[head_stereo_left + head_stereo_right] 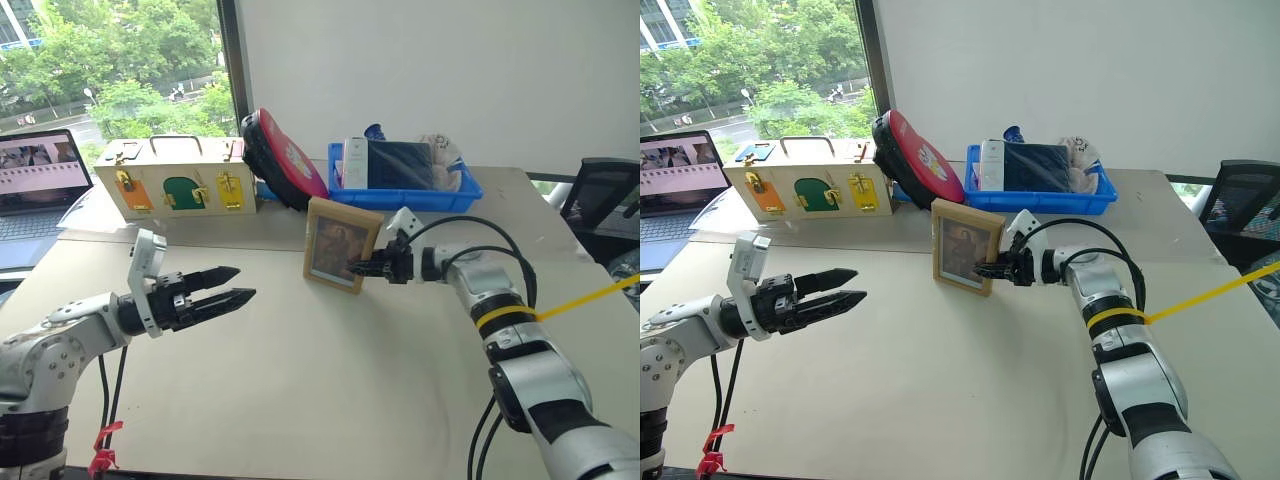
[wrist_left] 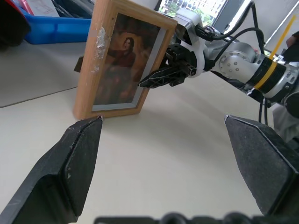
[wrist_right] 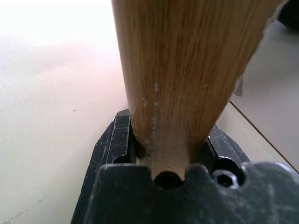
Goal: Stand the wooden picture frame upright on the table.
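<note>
Daylight pours through the window [image 1: 120, 70], green trees outside; plain white wall [image 1: 430, 70], black chair [image 1: 600, 200] at right.

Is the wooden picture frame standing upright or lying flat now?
Upright: the wooden picture frame stands on its lower edge on the table, portrait facing the robot, its side edge clamped by the right hand.

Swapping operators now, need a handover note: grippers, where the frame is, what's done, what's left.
Right gripper: shut on the side edge of the wooden picture frame.
Left gripper: open, holding nothing, off to the frame's left above the table.
Frame: upright, portrait facing the robot, bottom edge at the tabletop in front of the cream latch box and blue bin.
Done: frame raised upright.
Left: check it stands alone, release, back the right arm off. Rear stand only partly visible.
</note>
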You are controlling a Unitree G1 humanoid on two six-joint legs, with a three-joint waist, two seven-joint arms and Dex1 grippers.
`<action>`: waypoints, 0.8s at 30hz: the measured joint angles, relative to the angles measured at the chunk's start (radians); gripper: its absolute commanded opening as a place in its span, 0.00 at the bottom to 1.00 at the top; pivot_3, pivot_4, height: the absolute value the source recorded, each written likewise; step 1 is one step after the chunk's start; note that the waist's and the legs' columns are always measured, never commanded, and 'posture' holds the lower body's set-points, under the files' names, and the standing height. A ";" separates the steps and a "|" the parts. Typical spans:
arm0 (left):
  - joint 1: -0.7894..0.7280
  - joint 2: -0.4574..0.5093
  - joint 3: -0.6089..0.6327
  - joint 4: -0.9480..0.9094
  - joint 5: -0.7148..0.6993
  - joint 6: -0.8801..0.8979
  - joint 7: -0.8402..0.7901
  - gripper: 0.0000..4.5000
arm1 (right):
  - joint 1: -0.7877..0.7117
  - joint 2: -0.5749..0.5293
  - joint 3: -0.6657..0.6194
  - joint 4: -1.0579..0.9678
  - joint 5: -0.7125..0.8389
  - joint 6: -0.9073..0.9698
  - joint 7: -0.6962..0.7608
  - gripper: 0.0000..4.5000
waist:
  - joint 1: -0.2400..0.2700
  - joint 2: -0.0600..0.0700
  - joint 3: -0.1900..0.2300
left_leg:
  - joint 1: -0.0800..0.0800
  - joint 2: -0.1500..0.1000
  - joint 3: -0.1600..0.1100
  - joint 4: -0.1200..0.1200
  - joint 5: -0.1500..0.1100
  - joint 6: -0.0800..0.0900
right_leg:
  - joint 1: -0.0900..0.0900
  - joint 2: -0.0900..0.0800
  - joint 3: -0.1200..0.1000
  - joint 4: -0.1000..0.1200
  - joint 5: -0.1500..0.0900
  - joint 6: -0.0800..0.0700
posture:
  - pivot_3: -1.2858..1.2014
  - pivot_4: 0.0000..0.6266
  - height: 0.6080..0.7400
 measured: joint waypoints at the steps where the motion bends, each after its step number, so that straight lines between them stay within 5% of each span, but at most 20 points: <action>1: 0.000 0.000 0.005 0.000 -0.013 0.010 0.003 1.00 | -0.006 0.000 -0.001 0.005 0.000 0.017 0.006 0.28 | 0.000 0.000 0.000 | 0.000 0.000 0.000 0.000 0.000 0.000 | 0.000 0.000 0.000 0.000 0.000 0.000 | 0.52 0.24 0.83; 8: 0.028 0.003 0.026 -0.010 -0.043 0.033 0.036 1.00 | -0.037 0.007 -0.029 0.031 0.016 0.255 0.111 0.28 | 0.002 0.000 0.000 | 0.000 0.000 0.000 0.000 0.000 0.000 | 0.000 0.000 0.000 0.000 0.000 0.000 | 0.52 0.24 0.83; 21: -0.001 0.003 0.021 0.001 -0.097 0.080 0.075 1.00 | 0.087 0.017 -0.069 -0.183 0.024 0.313 0.106 0.28 | -0.001 0.000 0.000 | 0.000 0.000 0.000 -0.001 0.000 0.000 | 0.000 0.000 0.000 0.000 0.000 0.000 | 0.52 0.24 0.83; 24: -0.025 0.002 0.004 0.023 -0.087 0.077 0.072 1.00 | 0.130 -0.013 -0.064 -0.256 0.029 0.366 0.109 0.55 | 0.003 0.000 0.000 | 0.000 0.000 0.000 -0.001 0.000 0.000 | 0.000 0.000 0.000 0.000 0.000 0.000 | 0.52 0.24 0.83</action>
